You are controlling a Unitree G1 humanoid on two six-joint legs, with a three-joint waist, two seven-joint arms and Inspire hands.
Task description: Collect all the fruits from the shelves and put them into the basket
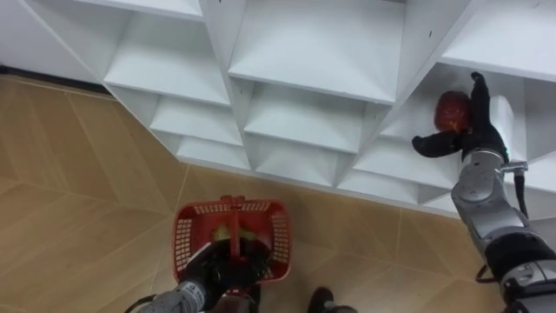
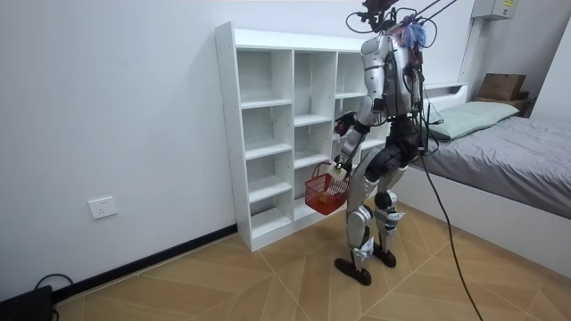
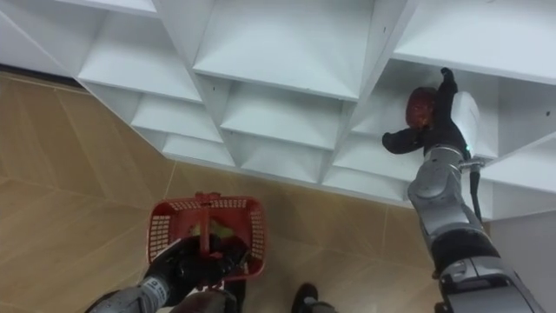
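Stands on the wooden floor [image 1: 78, 174] close before the white closet [image 1: 295, 52], facing its open compartments, with a bed [image 2: 517, 152] behind at the room view's right. Carries a red basket [image 1: 185, 239] low in front of the legs, near the closet's bottom shelves. Grips the basket's upright handle with the left hand [image 1: 208, 274], fingers curled round it. Holds something yellowish-green [image 1: 248, 231] inside the basket, too hidden by the handle to name. Extends the right hand [image 1: 476, 130] up into a compartment of the closet's right column. Spreads it wide there, fingers straight and pointing up along the right side of a dark red fruit [image 1: 452, 110], thumb stretched out to the left below it. Leaves the fruit resting in that compartment, between thumb and fingers; cannot tell whether touched.
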